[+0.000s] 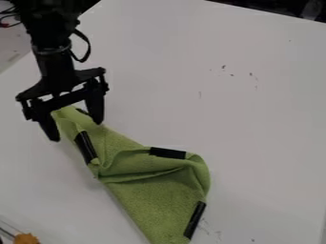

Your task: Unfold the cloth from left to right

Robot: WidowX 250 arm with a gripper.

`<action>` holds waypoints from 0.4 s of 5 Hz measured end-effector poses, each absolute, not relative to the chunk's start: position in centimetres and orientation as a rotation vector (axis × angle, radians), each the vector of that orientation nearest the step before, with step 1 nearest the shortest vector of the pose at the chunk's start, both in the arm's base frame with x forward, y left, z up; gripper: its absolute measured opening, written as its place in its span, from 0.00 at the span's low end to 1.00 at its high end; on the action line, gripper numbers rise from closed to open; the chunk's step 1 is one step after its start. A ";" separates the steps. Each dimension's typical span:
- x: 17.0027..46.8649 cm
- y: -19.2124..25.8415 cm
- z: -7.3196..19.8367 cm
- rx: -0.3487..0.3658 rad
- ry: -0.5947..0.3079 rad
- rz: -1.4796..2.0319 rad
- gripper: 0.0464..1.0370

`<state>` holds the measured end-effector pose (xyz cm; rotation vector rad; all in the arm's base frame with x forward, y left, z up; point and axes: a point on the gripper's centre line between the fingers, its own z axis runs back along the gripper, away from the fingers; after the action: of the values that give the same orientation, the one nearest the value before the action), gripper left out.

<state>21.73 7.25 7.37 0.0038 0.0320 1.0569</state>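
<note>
Cloth (149, 200) lies rumpled below the wide-spread hand (75, 131), so centre on the narrow end (66, 116), pinch just the top layer, lift lightly and sweep rightward.

Mostly black arm (56, 66), kinda chunky
Got a loopy black cable (88, 47) off the side, greyish ring (52, 50) round it, and a wide two-finger gripper (76, 131) with blocky joints.

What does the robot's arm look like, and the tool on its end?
It's a black robot arm with a thin black cable looping out beside it and a narrow greyish ring around it. The black two-fingered tool has a wide crossbar and chunky fingers that get thinner toward their tips.
</note>
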 end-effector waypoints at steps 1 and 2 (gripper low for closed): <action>21.7 7.5 6.4 0.054 0.055 1.074 0.96; 22.0 7.3 5.4 0.049 0.087 1.052 0.96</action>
<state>22.03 7.32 5.39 0.0495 0.0873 1.0518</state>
